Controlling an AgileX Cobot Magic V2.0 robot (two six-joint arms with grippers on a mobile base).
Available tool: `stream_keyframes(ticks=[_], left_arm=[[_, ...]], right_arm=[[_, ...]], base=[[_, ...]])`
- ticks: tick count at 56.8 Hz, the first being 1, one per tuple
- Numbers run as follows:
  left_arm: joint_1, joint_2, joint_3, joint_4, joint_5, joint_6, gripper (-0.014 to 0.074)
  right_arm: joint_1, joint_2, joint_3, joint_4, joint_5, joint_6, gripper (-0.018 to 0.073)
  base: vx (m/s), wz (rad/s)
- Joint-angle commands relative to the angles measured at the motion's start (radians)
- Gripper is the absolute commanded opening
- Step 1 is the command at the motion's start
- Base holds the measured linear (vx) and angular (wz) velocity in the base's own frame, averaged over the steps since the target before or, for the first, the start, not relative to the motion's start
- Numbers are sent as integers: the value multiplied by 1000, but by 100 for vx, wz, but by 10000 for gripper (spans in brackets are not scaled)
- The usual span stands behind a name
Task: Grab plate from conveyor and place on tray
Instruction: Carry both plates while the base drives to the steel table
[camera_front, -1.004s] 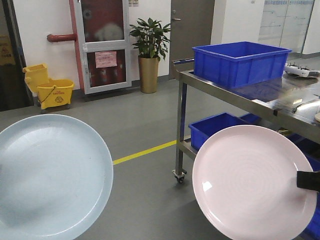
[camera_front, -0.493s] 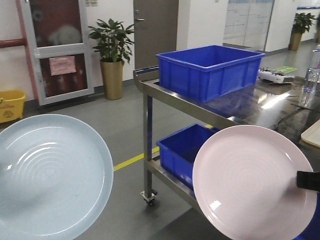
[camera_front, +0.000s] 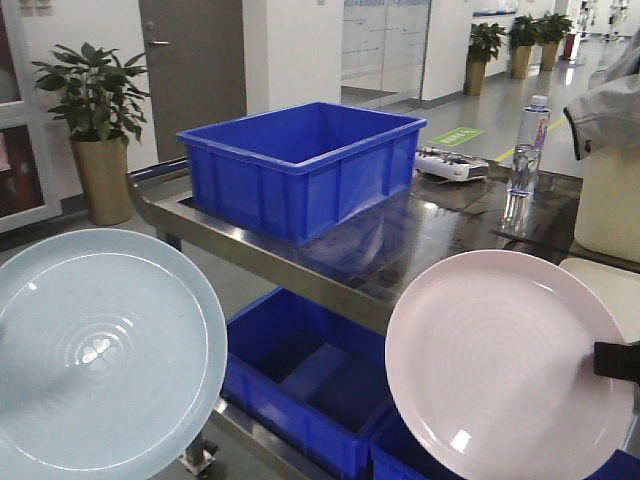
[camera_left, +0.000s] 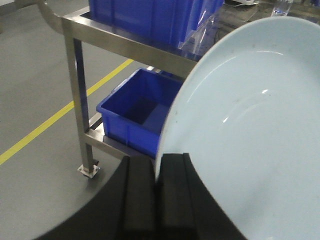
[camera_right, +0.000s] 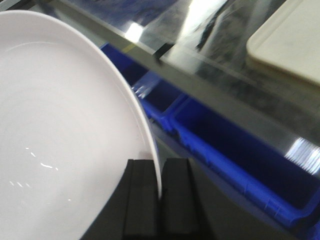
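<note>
Behind pink plate (camera_front: 505, 365), blue crate (camera_front: 300, 165) closer.

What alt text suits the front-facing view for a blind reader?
A pale blue plate at left and a pink plate at right are held up facing the camera, before a steel table carrying a blue crate.

steel cart (camera_front: 400, 255): blue bin (camera_front: 300, 165), bottle (camera_front: 522, 160), controller (camera_front: 452, 165), tray (camera_right: 292, 35)

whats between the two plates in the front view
In the front view, the top edge of the steel cart and, below it, an open blue bin on the lower shelf show in the gap between the light blue plate and the pink plate.
</note>
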Motion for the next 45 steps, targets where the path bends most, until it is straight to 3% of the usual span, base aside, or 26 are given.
stream_keyframes(ticks=[1, 26, 45], left_arm=[[-6, -11, -26, -21, -85, -4, -6], [-6, -11, -26, -21, -85, -4, -6], [-6, -11, -26, -21, -85, -4, -6]], right_arm=[[0, -16, -28, 16, -72, -5, -9], [0, -16, -28, 16, -72, -5, -9], [0, -16, -28, 16, -72, -5, -9]], base=[[43, -37], [39, -39], [30, -61]])
